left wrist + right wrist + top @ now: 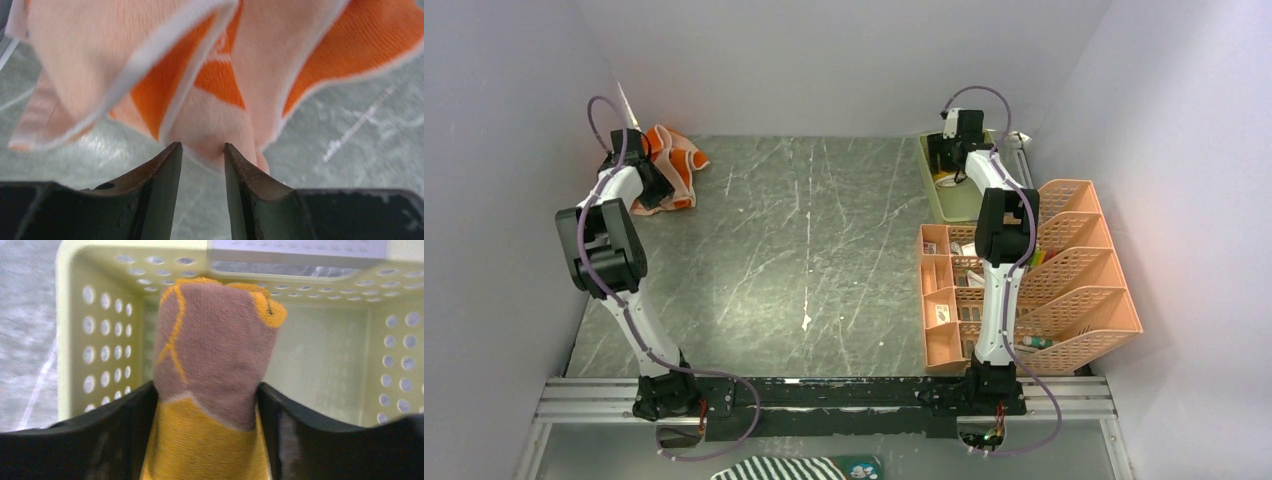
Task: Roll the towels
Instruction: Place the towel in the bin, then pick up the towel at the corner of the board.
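The orange towel (672,166), with its cream border, lies crumpled at the back left corner of the table. My left gripper (202,146) is right at it. Its fingers (165,170) stand apart with bare table showing between them, and a fold of the orange towel (210,135) sits at the tips. The mustard-yellow towel (215,350) is a tight roll standing between my right gripper's (206,387) fingers, which press on both its sides. That roll is down inside the pale yellow perforated basket (95,355), which stands at the back right (936,195).
A peach-coloured desk organiser (1074,270) with several slanted trays and small compartments stands along the right side, beside the right arm. A black-and-white striped cloth (774,468) lies below the arms' mounting rail. White walls close in the left, back and right.
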Action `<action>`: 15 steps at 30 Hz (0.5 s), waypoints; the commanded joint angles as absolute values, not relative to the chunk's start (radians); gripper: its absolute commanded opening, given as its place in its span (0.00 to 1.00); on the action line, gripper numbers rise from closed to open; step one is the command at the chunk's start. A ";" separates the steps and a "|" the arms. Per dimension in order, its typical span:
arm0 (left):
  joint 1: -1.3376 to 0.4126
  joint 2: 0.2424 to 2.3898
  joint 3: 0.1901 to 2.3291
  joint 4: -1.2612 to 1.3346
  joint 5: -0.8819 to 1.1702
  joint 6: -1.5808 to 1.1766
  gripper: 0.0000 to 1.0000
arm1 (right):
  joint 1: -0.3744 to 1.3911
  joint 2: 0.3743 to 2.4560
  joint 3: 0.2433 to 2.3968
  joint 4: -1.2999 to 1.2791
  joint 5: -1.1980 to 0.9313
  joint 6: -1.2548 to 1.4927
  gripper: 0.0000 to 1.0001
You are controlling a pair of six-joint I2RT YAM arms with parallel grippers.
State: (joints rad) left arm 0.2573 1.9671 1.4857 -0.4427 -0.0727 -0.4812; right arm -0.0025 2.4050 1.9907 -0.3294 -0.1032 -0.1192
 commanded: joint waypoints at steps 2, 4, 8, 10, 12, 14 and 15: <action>0.247 2.114 1.613 -0.391 -0.155 -0.497 0.47 | 0.000 2.326 2.032 -0.351 -0.167 -0.114 0.86; 0.239 2.165 1.652 -0.394 -0.160 -0.495 0.47 | 0.003 2.277 2.031 -0.344 -0.182 -0.107 0.93; 0.213 2.240 1.703 -0.374 -0.158 -0.481 0.41 | 0.006 2.192 2.049 -0.347 -0.218 -0.090 0.94; 0.203 2.269 1.729 -0.364 -0.120 -0.464 0.11 | 0.010 2.159 2.060 -0.357 -0.233 -0.090 0.95; 0.191 2.277 1.740 -0.353 -0.052 -0.448 0.07 | 0.015 2.129 2.066 -0.369 -0.243 -0.092 0.95; 0.165 2.249 1.712 -0.302 0.004 -0.442 0.07 | 0.023 2.096 2.050 -0.368 -0.250 -0.092 0.95; 0.147 2.226 1.692 -0.281 0.026 -0.441 0.07 | 0.030 2.076 2.037 -0.366 -0.251 -0.094 0.95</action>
State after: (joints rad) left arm 0.2050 2.2387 1.7172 -0.3820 -0.1043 -0.4625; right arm 0.0093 2.1620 2.0350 -0.3634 -0.2157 -0.1009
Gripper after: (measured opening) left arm 0.081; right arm 0.946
